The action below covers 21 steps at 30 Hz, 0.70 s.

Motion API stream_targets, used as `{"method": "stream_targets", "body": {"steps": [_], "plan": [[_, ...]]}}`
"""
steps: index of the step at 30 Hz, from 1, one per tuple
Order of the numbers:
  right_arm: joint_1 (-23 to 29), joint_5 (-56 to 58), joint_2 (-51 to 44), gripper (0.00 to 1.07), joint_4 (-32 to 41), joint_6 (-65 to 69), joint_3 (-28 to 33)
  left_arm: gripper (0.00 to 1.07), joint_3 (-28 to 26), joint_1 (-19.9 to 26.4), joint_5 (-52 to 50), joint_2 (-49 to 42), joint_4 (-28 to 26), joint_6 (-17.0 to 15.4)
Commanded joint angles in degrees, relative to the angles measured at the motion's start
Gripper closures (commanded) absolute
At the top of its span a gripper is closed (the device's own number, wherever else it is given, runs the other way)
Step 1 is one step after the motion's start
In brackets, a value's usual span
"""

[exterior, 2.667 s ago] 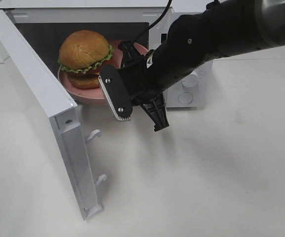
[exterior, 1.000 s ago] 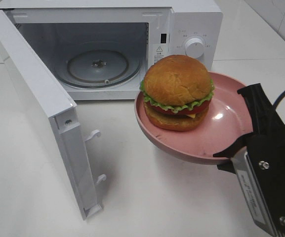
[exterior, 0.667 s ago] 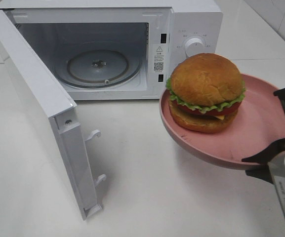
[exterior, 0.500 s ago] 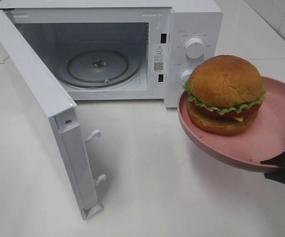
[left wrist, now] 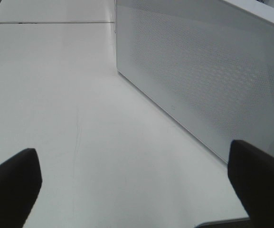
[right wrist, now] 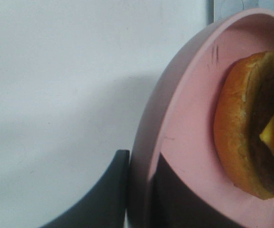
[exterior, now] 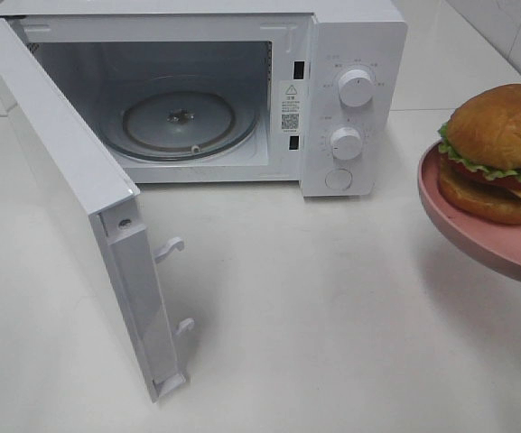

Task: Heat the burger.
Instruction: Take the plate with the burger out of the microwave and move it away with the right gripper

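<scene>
The burger point(exterior: 499, 149), golden bun over green lettuce and red tomato, sits on a pink plate point(exterior: 477, 230) held in the air at the far right, clear of the table. My right gripper point(right wrist: 141, 164) is shut on the plate's rim point(right wrist: 174, 123), one dark finger outside it and one inside, with the burger's lower bun point(right wrist: 241, 128) just beyond. The exterior view shows almost nothing of that gripper. My left gripper point(left wrist: 134, 171) is open and empty above the bare table, beside the microwave's perforated wall point(left wrist: 198, 85).
The white microwave point(exterior: 350, 36) stands at the back with its door point(exterior: 61, 171) swung wide toward the front left. Its glass turntable point(exterior: 179, 122) has nothing on it. Two knobs point(exterior: 357, 88) and a button sit on its right panel.
The plate with the burger has travelled right, away from the microwave's front to the view's right edge. My right gripper has slid almost out of the exterior view. The left gripper has not moved.
</scene>
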Motion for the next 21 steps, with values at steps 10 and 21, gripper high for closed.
{"method": "stream_targets", "body": {"steps": [10, 21], "plan": [[-0.23, 5.39, -0.80, 1.05, -13.81, 23.55, -0.46, 0.06, -0.06, 0.11, -0.52, -0.97, -0.23, -0.40], [-0.23, 14.50, 3.44, 1.05, -22.52, 43.60, -0.46, 0.06, -0.06, 0.11, -0.52, -0.97, -0.23, -0.40]]}}
